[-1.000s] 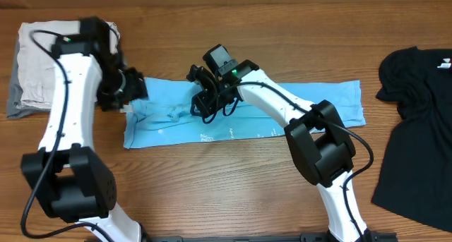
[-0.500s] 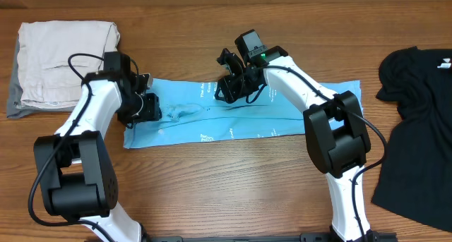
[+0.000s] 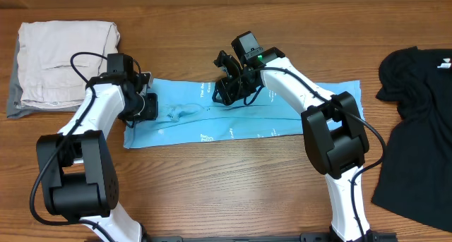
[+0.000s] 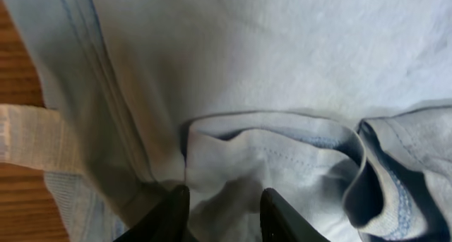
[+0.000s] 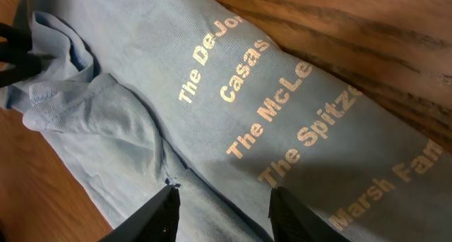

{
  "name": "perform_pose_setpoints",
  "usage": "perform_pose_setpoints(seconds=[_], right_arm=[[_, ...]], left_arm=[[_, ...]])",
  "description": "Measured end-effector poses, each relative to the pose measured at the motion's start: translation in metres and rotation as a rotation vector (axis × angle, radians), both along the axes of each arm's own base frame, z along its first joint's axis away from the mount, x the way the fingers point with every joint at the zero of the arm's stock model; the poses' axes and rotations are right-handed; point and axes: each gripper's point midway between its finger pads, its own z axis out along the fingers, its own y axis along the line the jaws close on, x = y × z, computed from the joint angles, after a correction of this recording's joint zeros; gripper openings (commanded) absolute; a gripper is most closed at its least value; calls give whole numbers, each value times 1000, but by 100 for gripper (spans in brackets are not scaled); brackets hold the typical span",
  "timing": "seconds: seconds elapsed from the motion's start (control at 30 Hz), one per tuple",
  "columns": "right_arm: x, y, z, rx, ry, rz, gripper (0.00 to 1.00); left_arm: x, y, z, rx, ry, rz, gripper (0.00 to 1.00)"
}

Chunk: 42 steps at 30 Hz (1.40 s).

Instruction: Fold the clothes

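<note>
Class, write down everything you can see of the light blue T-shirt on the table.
The light blue T-shirt looks like soft knit cotton with stitched hems. It lies flat on the wooden table, folded into a long strip running left to right, rumpled near its left end. Rows of pale lettering, such as "Casas" and "The McLe", show on top. The left tool straddles the rumpled fold; the right tool hangs open above the lettering.

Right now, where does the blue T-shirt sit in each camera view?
Overhead: the blue T-shirt lies as a long strip across the middle of the table.
Left wrist: the blue T-shirt fills nearly the whole picture.
Right wrist: the blue T-shirt covers most of it, lettering up.
Shared landmark: the rumpled sleeve fold.
</note>
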Motion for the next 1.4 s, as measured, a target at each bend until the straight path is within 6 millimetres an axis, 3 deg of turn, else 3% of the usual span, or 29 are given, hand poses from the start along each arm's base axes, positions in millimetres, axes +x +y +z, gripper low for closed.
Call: perform_pose_setpoints(seconds=[0.2,0.53,0.73,0.83,0.93,1.1,1.23,1.4], right_arm=[[0,0,0,-1,2,0,46],[-1,0,0,-2,5,0,46],[-1,-1,0,-3,5,0,46],[-1,-1,0,-2,6,0,46],[-1,-1,0,-3,7,-1,46],[-1,-1,0,-3,7,0,47],[-1,-1,0,-3,7,0,47],[-1,-1,0,-3,7,0,47]], left_arm=[[11,2,1,10,-46,7,34],[12,2,-1,10,-57,13,26],[13,2,-2,10,-60,13,28],[14,2,-6,10,-57,15,21],[13,2,-11,7,-43,21,5],[10,2,-13,7,-23,22,4],[5,2,-8,7,11,22,4],[18,5,9,16,-16,41,4]])
